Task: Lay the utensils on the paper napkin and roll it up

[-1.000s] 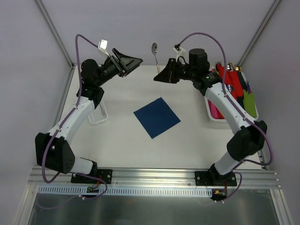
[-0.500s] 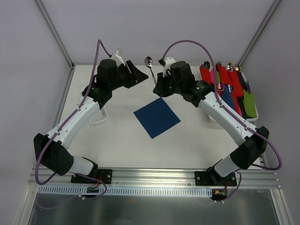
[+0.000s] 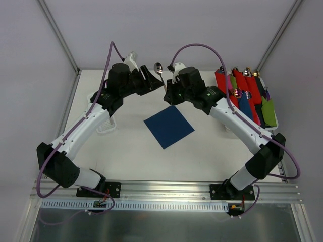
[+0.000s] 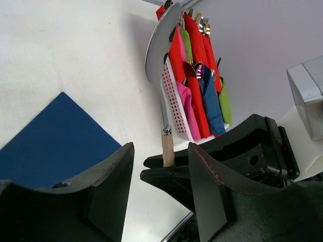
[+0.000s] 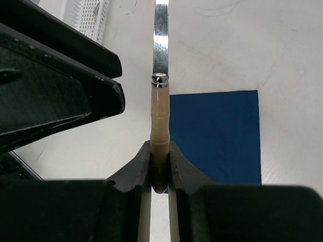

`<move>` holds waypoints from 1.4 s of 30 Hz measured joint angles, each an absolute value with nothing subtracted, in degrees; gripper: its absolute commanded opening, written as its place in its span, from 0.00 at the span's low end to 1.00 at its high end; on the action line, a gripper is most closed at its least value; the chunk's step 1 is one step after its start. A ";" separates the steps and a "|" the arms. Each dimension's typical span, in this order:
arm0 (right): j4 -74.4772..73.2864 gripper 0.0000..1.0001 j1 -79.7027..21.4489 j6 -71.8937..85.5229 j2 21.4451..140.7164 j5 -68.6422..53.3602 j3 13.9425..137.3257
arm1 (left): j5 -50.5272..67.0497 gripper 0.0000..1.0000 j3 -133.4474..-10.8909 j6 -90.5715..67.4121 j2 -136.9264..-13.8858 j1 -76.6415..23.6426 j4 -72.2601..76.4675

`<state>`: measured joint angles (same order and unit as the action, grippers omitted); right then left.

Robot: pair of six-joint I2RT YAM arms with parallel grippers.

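Observation:
My right gripper is shut on the pale tan handle of a spoon and holds it above the table, with the silver bowl pointing to the far side. My left gripper is open. Its two fingers point at the spoon handle without touching it, just past the right gripper's jaws. The dark navy napkin lies flat on the table below and nearer, and also shows in the wrist views. The second utensil is not in view.
A white tray at the right holds several red, pink, green and blue rolled napkins with utensil tips. A small white basket sits on the left under the left arm. Grey walls stand close around the table.
The grippers have come closer together over the far middle of the table. The right gripper kept hold of the spoon, and the open left gripper closed in on its handle.

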<state>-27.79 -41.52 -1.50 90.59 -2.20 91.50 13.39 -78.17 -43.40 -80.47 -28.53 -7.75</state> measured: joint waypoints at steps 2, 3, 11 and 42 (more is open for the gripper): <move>-27.81 0.00 -41.54 -1.50 90.76 -2.28 91.72 | 13.52 0.46 -78.17 -43.42 -80.53 -28.53 -7.51; -27.81 0.00 -41.56 -1.50 90.76 -2.37 91.77 | 13.65 0.45 -78.17 -43.42 -80.62 -28.53 -7.29; -27.81 0.00 -42.33 -1.34 90.78 -4.34 92.27 | 15.03 0.34 -78.19 -43.92 -83.53 -28.56 -6.26; -17.85 0.22 -28.75 7.27 91.31 -42.70 88.23 | 37.74 0.00 -71.16 -56.71 -88.25 -25.32 21.17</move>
<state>-17.85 -28.75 7.27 91.31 -42.70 88.23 37.74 -71.16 -56.71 -88.25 -25.32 21.17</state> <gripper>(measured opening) 0.297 0.058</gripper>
